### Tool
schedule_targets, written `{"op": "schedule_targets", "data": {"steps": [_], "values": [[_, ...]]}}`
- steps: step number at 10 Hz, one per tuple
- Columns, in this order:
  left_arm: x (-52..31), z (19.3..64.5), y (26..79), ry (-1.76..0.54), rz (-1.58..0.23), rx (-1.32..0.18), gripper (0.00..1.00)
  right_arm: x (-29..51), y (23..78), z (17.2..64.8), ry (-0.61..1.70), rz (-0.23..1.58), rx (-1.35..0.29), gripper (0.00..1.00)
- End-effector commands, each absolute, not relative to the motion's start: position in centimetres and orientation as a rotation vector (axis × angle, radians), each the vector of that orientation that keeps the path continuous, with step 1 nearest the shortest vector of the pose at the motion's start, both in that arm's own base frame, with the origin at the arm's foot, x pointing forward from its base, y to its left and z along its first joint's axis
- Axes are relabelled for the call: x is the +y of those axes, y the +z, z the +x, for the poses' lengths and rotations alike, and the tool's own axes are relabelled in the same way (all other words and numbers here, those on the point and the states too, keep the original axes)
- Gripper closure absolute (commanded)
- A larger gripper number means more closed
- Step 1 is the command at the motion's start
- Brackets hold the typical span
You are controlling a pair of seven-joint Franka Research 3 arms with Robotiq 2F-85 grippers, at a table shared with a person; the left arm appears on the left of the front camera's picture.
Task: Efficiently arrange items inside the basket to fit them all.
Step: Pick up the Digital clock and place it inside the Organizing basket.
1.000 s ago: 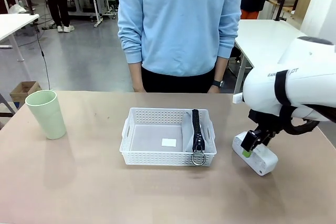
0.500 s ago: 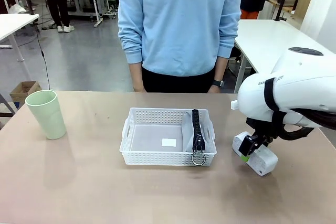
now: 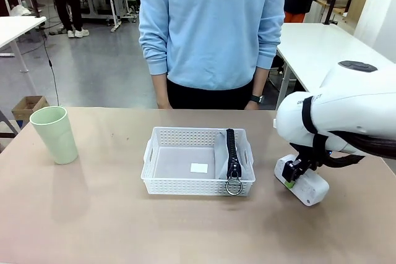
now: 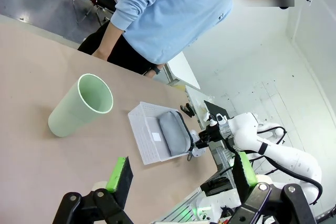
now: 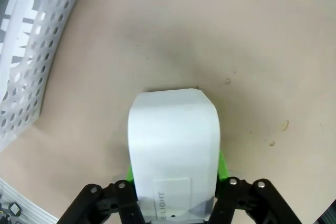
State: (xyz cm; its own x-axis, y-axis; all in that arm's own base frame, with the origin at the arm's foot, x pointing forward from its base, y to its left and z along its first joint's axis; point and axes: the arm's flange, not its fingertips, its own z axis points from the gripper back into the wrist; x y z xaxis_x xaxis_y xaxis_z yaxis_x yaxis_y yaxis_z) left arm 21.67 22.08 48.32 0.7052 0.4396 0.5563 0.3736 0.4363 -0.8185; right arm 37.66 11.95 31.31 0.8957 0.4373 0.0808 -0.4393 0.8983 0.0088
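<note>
Your right end effector [image 5: 176, 171] is clamped on one end of the white box [image 5: 173, 129], a green pad pressed to each of its sides. You can see the box lying on the surface [image 3: 93, 214] to the right of the basket [image 3: 185, 185], not touching it. The grey pouch [image 3: 224, 160] stands along the basket's right wall, and the green cup [image 3: 54, 133] is upright at far left. Your left end effector [image 4: 182, 167] hangs above the surface, fingers apart, holding nothing
</note>
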Motion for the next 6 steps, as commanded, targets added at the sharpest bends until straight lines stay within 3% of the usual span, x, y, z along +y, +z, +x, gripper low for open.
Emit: {"op": "schedule_targets", "data": {"steps": [1,6], "values": [[22.1,21.7,48.4,0.031,-1.162,-0.858,0.00,10.2,29.6,33.4,0.446,0.014,-0.105,1.00],[22.1,21.7,48.4,0.031,-1.162,-0.858,0.00,10.2,30.5,33.2,0.436,0.002,-0.106,1.00]]}}
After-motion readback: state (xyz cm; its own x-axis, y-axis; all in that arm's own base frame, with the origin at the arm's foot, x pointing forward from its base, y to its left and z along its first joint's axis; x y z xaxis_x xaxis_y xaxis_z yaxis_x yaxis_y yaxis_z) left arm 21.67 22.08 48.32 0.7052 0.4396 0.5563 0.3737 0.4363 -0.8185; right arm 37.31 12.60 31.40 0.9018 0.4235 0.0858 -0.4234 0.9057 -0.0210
